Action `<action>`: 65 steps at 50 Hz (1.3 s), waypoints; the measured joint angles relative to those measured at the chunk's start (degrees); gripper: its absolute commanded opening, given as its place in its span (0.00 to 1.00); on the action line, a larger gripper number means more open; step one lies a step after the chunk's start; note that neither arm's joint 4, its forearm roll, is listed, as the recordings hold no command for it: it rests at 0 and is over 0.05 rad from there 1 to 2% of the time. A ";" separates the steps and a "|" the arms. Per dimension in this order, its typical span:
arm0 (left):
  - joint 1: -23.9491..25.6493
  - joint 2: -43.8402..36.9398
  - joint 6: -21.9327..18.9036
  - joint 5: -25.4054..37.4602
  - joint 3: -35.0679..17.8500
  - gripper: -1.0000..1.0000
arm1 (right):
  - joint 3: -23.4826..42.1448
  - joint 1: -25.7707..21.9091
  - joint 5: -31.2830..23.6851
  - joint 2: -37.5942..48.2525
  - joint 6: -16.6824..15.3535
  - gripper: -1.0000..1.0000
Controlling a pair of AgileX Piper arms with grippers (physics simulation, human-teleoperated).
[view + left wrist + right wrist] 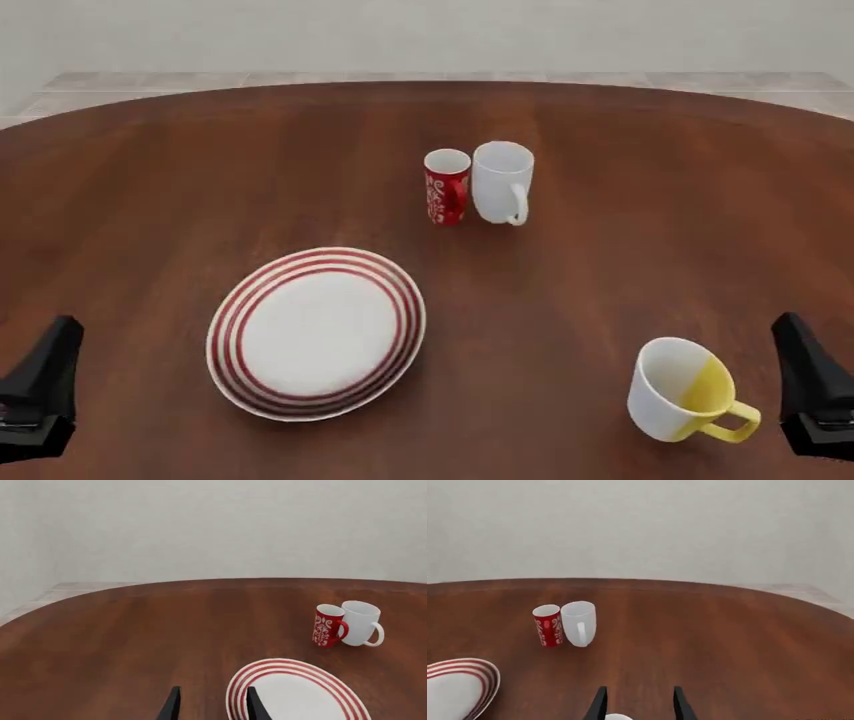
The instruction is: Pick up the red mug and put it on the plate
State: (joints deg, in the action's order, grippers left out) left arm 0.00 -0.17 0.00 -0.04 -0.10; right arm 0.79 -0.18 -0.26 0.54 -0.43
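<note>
The red mug [447, 186] is shown upright on the brown table [160, 180], far of centre, touching or just beside the white mug [503, 182] on its right. The plate [316, 332] is seen nearer, left of centre, well apart from the red mug, with nothing on it. A white-and-yellow mug [683, 390] is placed near right. The left gripper [211, 706] and right gripper [638, 705] are held with fingers parted, nothing between them.
</note>
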 measured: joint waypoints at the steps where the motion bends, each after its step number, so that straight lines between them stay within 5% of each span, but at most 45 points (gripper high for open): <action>1: 0.00 -0.03 0.00 -0.01 -0.01 1.00 | -0.07 -0.02 0.32 0.31 0.05 1.00; 34: 0.00 -0.25 0.00 -0.06 -0.14 1.00 | -0.12 0.94 2.68 4.30 1.03 1.00; 47: 0.00 -0.26 0.00 -0.07 -0.15 1.00 | 10.61 2.19 3.99 21.43 -0.82 1.00; 65: 0.00 -0.26 0.00 -0.07 -0.15 1.00 | 29.31 1.51 -3.51 37.75 -5.80 1.00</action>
State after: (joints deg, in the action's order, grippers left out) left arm 0.00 -0.43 0.00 -0.11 -0.25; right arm 30.10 1.33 -3.76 38.29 -6.23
